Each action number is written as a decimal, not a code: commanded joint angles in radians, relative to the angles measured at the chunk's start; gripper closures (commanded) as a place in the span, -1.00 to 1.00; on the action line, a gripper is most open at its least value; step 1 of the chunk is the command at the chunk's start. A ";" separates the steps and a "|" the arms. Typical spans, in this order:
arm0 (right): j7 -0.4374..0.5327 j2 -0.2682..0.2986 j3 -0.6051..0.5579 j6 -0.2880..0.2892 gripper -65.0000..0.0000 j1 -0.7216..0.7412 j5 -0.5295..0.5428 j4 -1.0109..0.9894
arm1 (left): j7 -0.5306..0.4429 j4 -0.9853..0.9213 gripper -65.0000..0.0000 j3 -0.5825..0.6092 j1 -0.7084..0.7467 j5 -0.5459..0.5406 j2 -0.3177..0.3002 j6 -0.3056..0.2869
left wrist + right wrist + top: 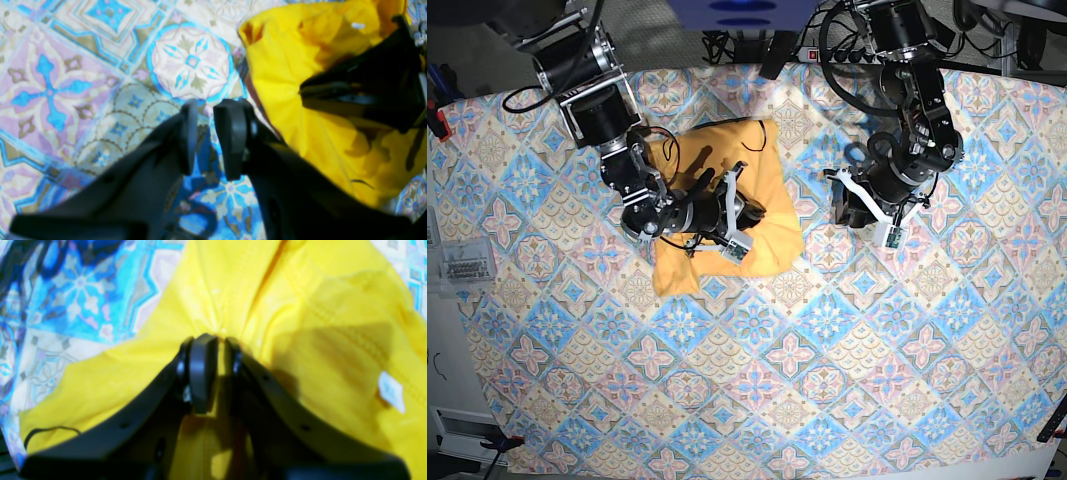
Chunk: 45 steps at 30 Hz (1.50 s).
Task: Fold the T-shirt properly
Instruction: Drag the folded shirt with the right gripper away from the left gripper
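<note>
Two arms work over the patterned tablecloth (847, 340), one on the T-shirt (767, 215), one off it.

Bunched and rumpled, the yellow T-shirt lies on the tablecloth, and everything here is placed from it. On top of the shirt, the right gripper (209, 371) has its jaws pinched on a raised ridge of yellow cloth, puckers fanning out from the pinch; a small white tag (391, 391) sits on the fabric just beside that arm. Off the shirt's edge, over bare tablecloth, the left gripper (209, 140) stands with its jaws a little apart and nothing between them, near the cloth but seemingly not touching it, though the blur makes that hard to judge.
</note>
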 commanded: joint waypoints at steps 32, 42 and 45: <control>0.025 0.173 0.113 -0.047 0.70 0.164 -0.064 -0.198 | -0.020 0.015 0.58 0.001 -0.009 -0.011 -0.003 -0.006; -0.083 0.173 0.111 -0.047 0.70 0.049 -0.062 0.149 | -0.020 0.015 0.58 0.001 -0.009 -0.013 -0.003 -0.006; -0.159 0.172 0.111 -0.047 0.70 0.006 -0.061 0.270 | -0.020 0.015 0.58 0.001 -0.011 -0.013 -0.003 -0.006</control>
